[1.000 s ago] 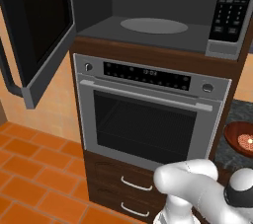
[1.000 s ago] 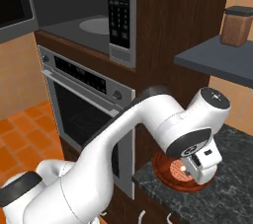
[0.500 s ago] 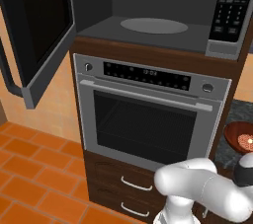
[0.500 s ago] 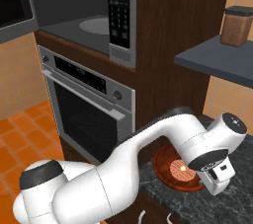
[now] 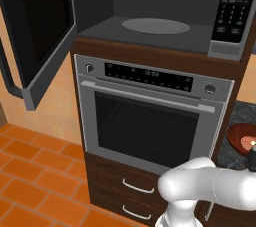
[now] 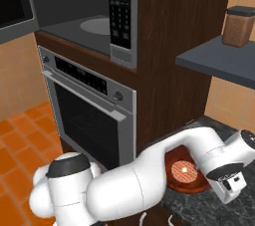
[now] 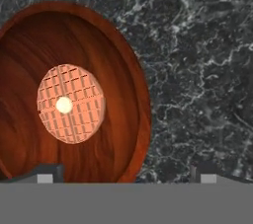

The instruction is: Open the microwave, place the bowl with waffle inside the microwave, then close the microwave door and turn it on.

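The microwave (image 5: 150,6) stands open, its grey turntable (image 5: 156,25) bare, and the microwave door (image 5: 45,26) is swung out to the left. The reddish-brown bowl (image 7: 99,35) sits on the dark granite counter (image 7: 197,45) with the ribbed waffle (image 7: 70,103) in its middle. My gripper (image 7: 126,174) is open above the bowl's right rim, with one fingertip over the bowl and the other over the counter. From the right base, the bowl (image 6: 185,186) and waffle (image 6: 183,171) lie just left of the gripper (image 6: 232,190). The bowl (image 5: 237,138) shows at the right edge.
A steel-framed oven (image 5: 150,121) with a bar handle sits below the microwave, with drawers (image 5: 135,186) under it. The keypad (image 6: 119,11) is on the microwave's right. A dark shelf (image 6: 214,60) with a brown jar (image 6: 238,26) hangs over the counter. The floor is orange tile (image 5: 30,171).
The arm has stretched further right and down, carrying the hand from above the bowl's middle to its right rim. The jaws stay open. The bowl and waffle have not moved.
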